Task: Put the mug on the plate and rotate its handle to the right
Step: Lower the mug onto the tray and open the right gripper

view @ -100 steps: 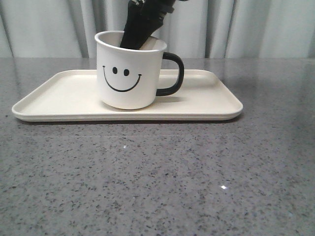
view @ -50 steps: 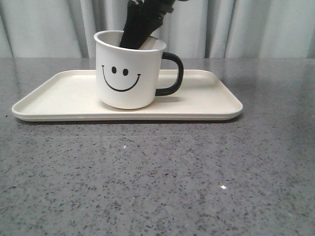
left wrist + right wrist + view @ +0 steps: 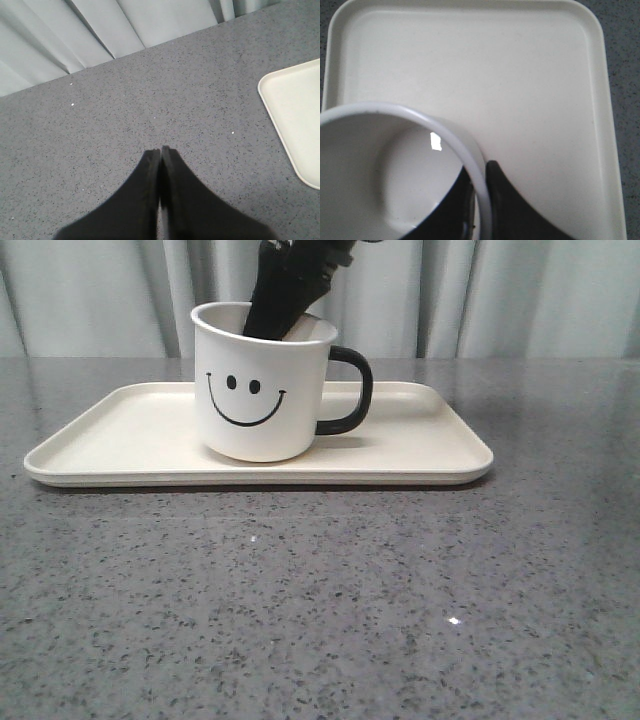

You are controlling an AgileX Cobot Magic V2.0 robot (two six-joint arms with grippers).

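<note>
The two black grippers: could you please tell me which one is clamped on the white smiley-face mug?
The right gripper: its fingers straddle the rim of the white smiley-face mug on the cream rectangular plate. The left gripper is shut over bare grey table.

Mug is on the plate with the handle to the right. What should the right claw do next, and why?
Probably open and lift clear. The mug sits flat on the plate, its handle already pointing right, while the right claw pinches the mug's rim, one finger inside and one outside.
</note>
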